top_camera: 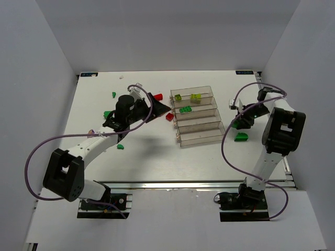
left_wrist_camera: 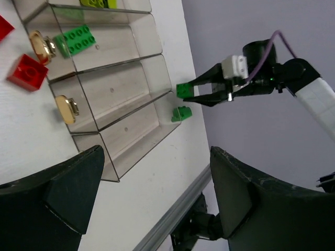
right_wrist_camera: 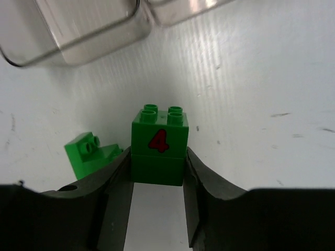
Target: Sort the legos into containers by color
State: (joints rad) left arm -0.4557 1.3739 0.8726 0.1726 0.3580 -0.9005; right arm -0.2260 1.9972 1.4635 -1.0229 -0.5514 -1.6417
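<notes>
Nearest the bases, a small green piece (top_camera: 120,147) lies loose on the table (top_camera: 152,162) on my left side, and a green wedge (top_camera: 241,137) lies on my right. Just past the wedge, my right gripper (right_wrist_camera: 158,157) is pinching the numbered green brick (right_wrist_camera: 159,141). It is glossy with a red 4 on its face, a seam across the middle and studs pointing away from the fingers. It sits off the right end of the clear trays (top_camera: 201,137).

The two nearer trays hold nothing. The third has one flat green brick (top_camera: 185,110), and the farthest has two yellow-green bricks (top_camera: 196,97). My left gripper (left_wrist_camera: 156,154) is spread wide and empty near a red brick (top_camera: 169,117) at the trays' left end.

I judge the sort barely begun, with three bricks in and the reds and most greens still out.
</notes>
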